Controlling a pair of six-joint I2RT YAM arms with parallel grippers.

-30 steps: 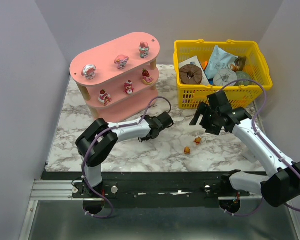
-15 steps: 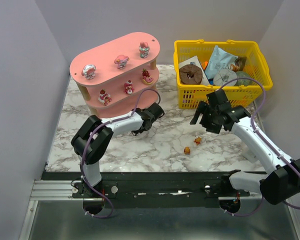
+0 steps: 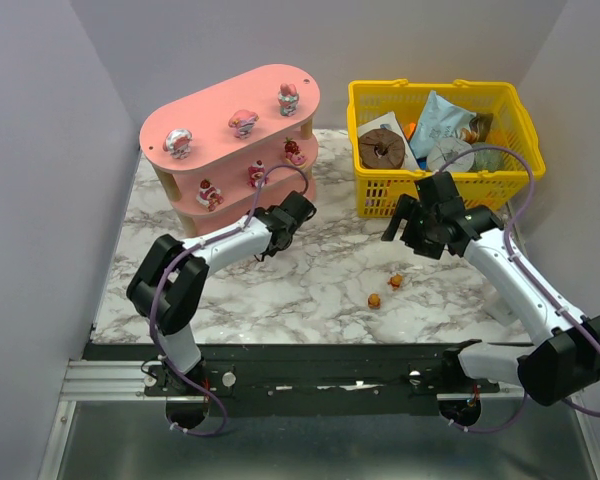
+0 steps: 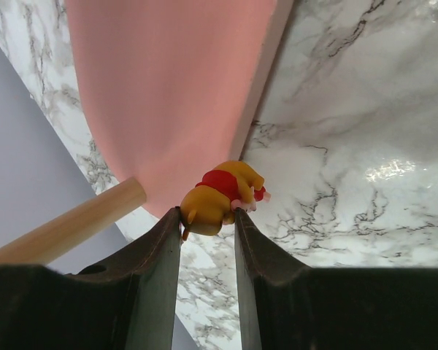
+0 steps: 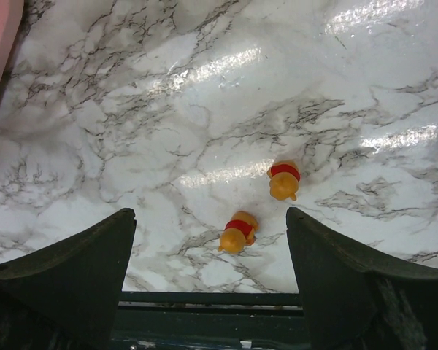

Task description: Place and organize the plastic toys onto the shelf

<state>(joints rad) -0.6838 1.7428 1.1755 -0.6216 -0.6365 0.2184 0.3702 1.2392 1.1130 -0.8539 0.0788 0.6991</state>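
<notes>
Left hand (image 4: 208, 211) is clamping a red-shirted bear figurine (image 4: 220, 191), partly hidden by its fingers (image 4: 152, 270), beside the shelf (image 4: 168, 87); right hand (image 5: 210, 216) is gaping empty.

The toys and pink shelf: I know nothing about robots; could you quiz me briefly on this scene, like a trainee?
1. True or false: the left hand is shut on a yellow bear toy.
2. How many loose toys lie on the marble table below the open right hand? A one, B two, C five.
3. Fill in: the pink shelf has ___ figurines on its top board.
Key: 1 true; 2 B; 3 three.
</notes>
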